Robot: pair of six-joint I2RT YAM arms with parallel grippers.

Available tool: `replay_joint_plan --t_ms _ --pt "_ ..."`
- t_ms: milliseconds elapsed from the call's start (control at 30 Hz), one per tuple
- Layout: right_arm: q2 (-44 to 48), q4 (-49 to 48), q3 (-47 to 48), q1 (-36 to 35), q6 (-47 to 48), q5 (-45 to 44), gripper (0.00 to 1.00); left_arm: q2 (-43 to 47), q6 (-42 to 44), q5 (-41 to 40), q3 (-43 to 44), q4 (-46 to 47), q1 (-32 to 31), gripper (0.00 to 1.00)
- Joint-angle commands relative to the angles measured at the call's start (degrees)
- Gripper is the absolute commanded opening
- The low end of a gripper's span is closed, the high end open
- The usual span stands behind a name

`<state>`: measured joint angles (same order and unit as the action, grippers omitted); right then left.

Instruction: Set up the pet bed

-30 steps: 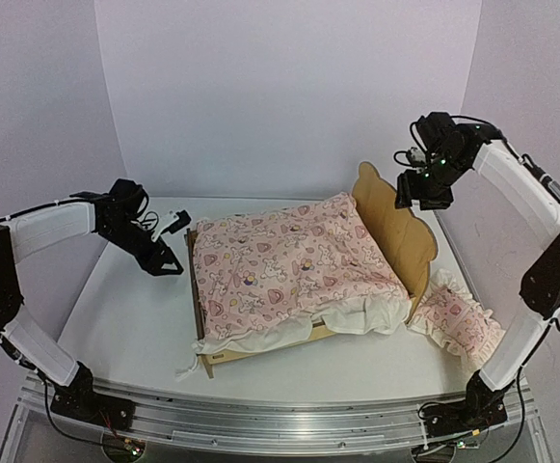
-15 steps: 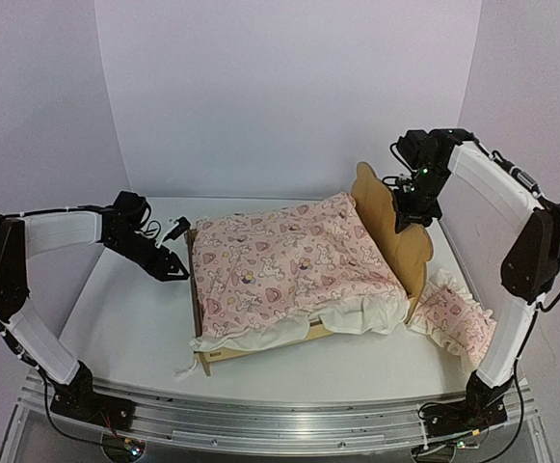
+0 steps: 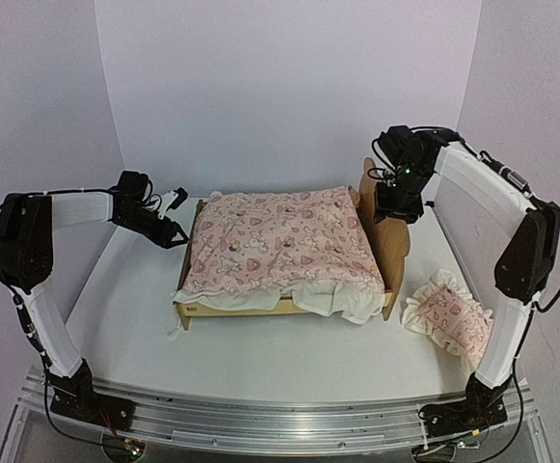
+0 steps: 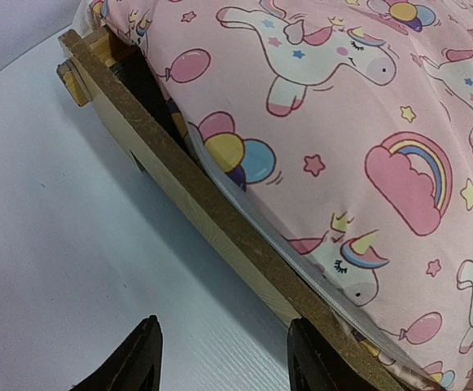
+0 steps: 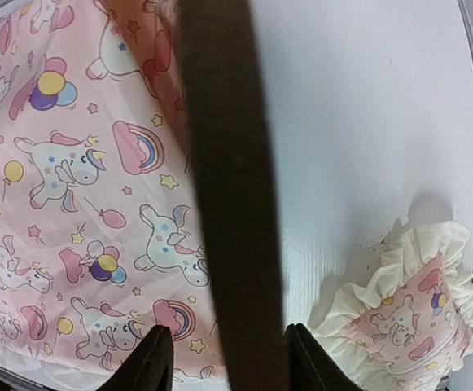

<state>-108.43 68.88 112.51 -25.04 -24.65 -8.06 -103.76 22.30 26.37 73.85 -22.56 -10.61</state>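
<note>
Right, nearest us the ruffled pillow [image 3: 450, 318] lies on the tabletop [image 3: 260, 362], off to the right of the pet bed [image 3: 251, 308] and not touching it. The bed stands on its legs mid-tabletop, with the pink quilt [image 3: 280, 241] spread over it and its white edge spilling over the near rail. Further back, the left pincer [image 3: 171, 231] hovers low by the foot end, jaws apart with nothing between them, one finger just beside the rail. At the far right, the right pincer [image 3: 395, 210] straddles the headboard [image 5: 220, 122], jaws wide and not clamped. Danger here, I'd say: close off-centre or pull sideways and this light frame could skid or tip, dragging the quilt askew. A nudge from the left finger could do the same.
</note>
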Motion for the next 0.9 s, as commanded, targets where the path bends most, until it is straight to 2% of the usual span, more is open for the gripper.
replay_joint_plan --t_ms 0,133,233,300,500,567,667,800,867 --pt "6.8 -6.3 1.3 -1.4 3.9 -1.8 0.53 6.4 8.1 14.4 -1.8 -6.1 1.9 0.58" --pt "13.2 -6.5 -1.0 -1.5 8.7 -0.2 0.57 10.7 22.1 24.3 -4.2 -19.2 7.6 0.59" --pt "17.4 -9.6 -3.2 -2.0 12.9 6.5 0.57 15.0 36.3 22.8 -9.4 -24.8 8.8 0.56" --pt "20.6 -14.3 -6.5 -3.1 14.8 10.2 0.57 18.0 41.7 22.0 -14.3 -24.9 8.8 0.55" --pt "24.0 -28.8 -16.2 -9.5 17.2 19.9 0.56 21.3 34.5 18.6 -24.9 -16.0 7.2 0.43" --pt "23.1 -31.8 -18.9 -12.1 17.8 22.1 0.57 21.9 36.4 16.7 -27.8 -15.1 7.0 0.43" --pt "21.0 -34.8 -20.8 -15.2 17.7 22.7 0.56 25.5 38.8 11.7 -32.7 -12.3 3.6 0.46" --pt "17.9 -37.8 -21.6 -17.1 17.2 23.5 0.56 31.3 32.1 5.3 -39.9 -2.9 -3.6 0.55" --pt "16.8 -39.0 -21.5 -17.4 16.9 24.0 0.56 32.7 29.1 4.5 -42.6 1.6 -4.3 0.56"
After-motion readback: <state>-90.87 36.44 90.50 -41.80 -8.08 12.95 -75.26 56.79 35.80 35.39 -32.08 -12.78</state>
